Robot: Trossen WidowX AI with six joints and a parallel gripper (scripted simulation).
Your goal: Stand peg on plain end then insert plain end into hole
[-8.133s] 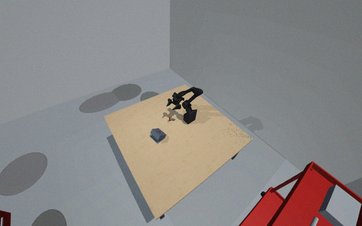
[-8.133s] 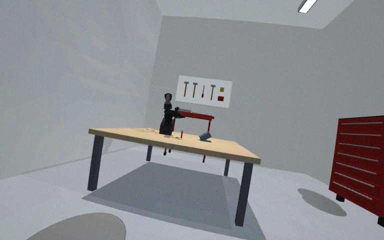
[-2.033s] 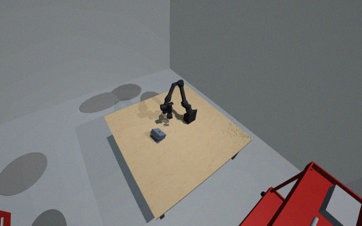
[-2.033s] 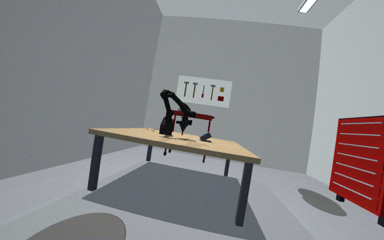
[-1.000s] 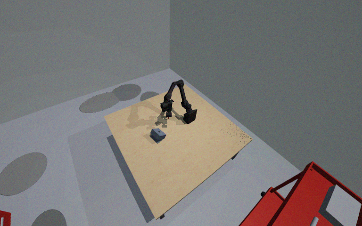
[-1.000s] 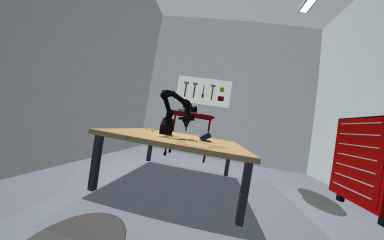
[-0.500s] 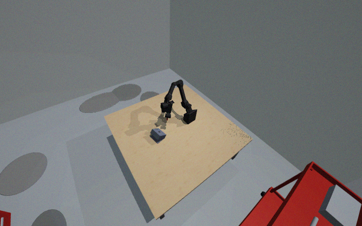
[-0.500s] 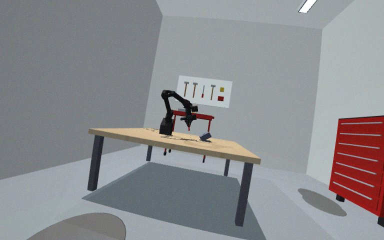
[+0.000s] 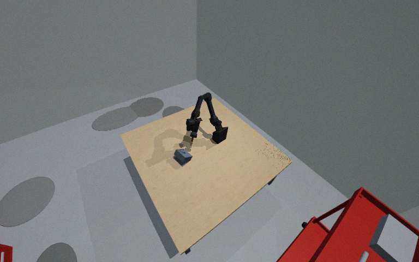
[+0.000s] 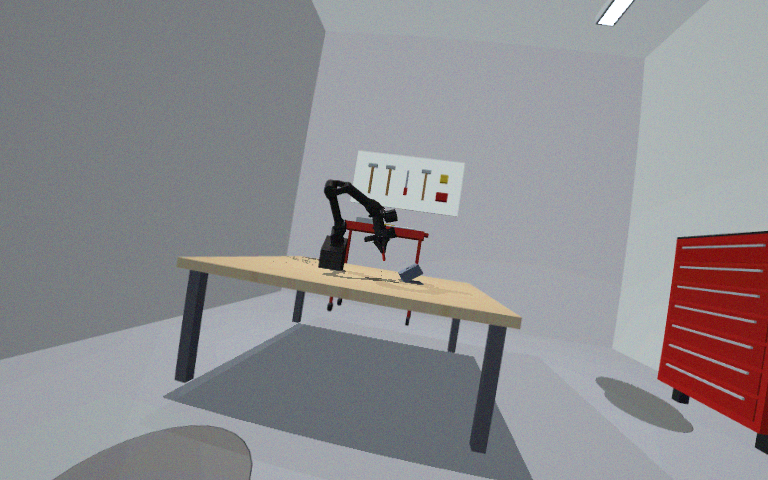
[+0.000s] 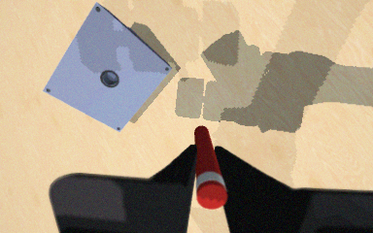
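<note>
My gripper (image 11: 205, 150) is shut on the red peg (image 11: 208, 167). In the wrist view the white band sits near the peg's close end and the plain end points away, down toward the table. The peg hangs in the air above the wood. The sloped grey-blue panel (image 11: 108, 73) lies at the upper left of the wrist view, and its dark round hole (image 11: 109, 78) is in plain sight, well to the left of the peg's tip. In the top view the gripper (image 9: 192, 136) with the peg (image 9: 192, 140) hovers just behind the panel (image 9: 183, 156). The exterior view shows the peg (image 10: 384, 255) left of and above the panel (image 10: 411, 272).
The arm's base (image 9: 220, 134) stands on the table to the right of the gripper in the top view. A red cart (image 9: 355, 228) stands off the table's near right corner. A red drawer cabinet (image 10: 719, 322) is by the right wall and a red bench (image 10: 390, 232) is behind the table.
</note>
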